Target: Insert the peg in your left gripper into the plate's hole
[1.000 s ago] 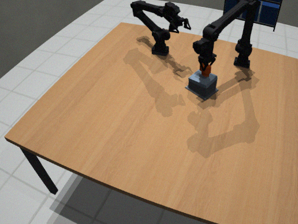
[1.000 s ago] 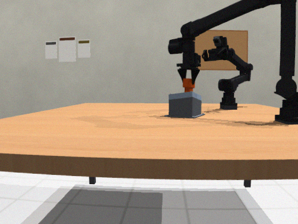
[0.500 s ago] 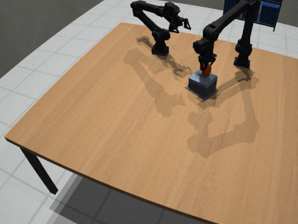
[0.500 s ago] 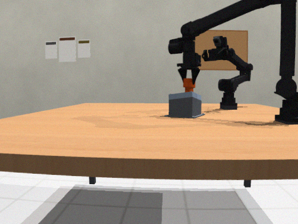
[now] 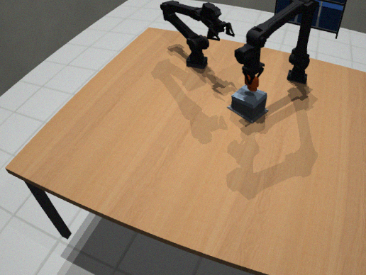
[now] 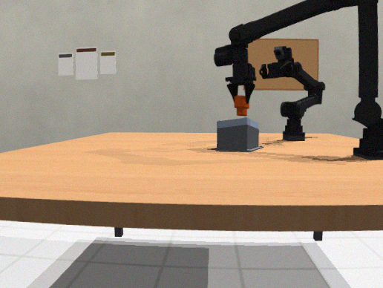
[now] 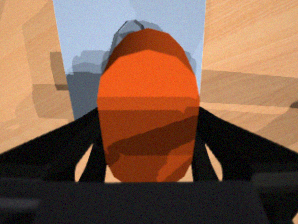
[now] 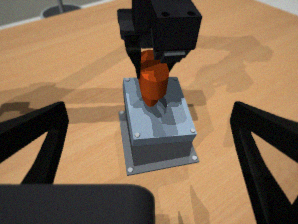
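orange peg [image 5: 252, 83] [image 6: 241, 105] [image 7: 148, 115] [image 8: 153, 82] clamped between left pincer's [image 5: 253, 79] [image 6: 241, 97] [image 7: 148, 135] [image 8: 152, 67] fingertips, lower end sticking out below, above grey block [image 5: 249, 103] [image 6: 237, 136] [image 7: 132, 15] [image 8: 162, 120] (gap visible), right pincer [image 5: 224, 35] [image 6: 263, 71] [image 8: 150, 112] wide.

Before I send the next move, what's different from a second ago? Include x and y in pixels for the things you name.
The orange peg [image 5: 252, 83] [image 6: 241, 105] [image 7: 148, 105] [image 8: 153, 84] rose with the left gripper [image 5: 253, 79] [image 6: 241, 97]; a gap now shows above the gray block [image 5: 248, 103] [image 6: 237, 137] [image 8: 161, 150]. Nothing was gripped or released. The block and right arm [image 5: 196, 43] [image 6: 295, 109] stayed put.
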Tool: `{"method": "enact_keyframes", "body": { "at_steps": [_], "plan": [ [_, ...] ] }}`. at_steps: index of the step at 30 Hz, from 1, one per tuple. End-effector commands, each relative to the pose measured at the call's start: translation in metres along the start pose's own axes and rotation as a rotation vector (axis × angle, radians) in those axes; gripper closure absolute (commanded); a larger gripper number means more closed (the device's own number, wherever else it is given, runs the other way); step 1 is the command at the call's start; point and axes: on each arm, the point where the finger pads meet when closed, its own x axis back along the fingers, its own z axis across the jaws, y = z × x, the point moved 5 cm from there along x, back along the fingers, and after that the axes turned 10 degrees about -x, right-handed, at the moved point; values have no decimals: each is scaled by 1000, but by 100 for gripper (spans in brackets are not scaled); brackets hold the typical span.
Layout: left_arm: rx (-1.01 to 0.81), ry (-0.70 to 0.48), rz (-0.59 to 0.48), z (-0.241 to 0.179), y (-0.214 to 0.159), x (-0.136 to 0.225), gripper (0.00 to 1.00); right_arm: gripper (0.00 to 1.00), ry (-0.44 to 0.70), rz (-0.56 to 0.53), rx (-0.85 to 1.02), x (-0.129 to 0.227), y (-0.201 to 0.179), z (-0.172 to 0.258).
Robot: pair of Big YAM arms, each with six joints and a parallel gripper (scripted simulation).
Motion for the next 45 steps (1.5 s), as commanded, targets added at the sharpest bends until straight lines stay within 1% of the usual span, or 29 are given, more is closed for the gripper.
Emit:
{"method": "enact_keyframes", "body": {
  "at_steps": [1, 4, 7, 8, 9, 21, 22, 28, 29, 30, 45],
  "plan": [
    [38, -3, 23, 30, 6, 13, 60, 0, 2, -28, 0, 3, 14, 2],
    [44, -38, 48, 43, 8, 8, 60, 0, 2, -28, 0, 3, 14, 2],
    [20, -49, 60, 48, 8, 6, 60, 0, 2, -28, 0, 3, 14, 2],
    [30, -49, 59, 47, 3, 6, 60, 0, 2, -28, 0, 3, 14, 2],
    [32, -31, 61, 45, 2, 15, 60, 0, 2, -28, 0, 3, 14, 2],
    [46, -31, 59, 45, 2, 15, 60, 0, 2, -28, 0, 3, 14, 2],
    [49, -36, 59, 35, 3, 15, 60, 0, 2, -28, 0, 3, 14, 2],
    [55, -39, 57, 30, -3, 18, 60, 0, 2, -28, 0, 3, 14, 2],
    [54, -39, 57, 31, -2, 18, 60, 0, 2, -28, 0, 3, 14, 2],
    [49, -59, 56, 33, -1, 8, 60, 0, 2, -28, 0, 3, 14, 2],
    [45, -60, 56, 33, 1, 8, 60, 0, 2, -28, 0, 3, 14, 2]
  ]
}}
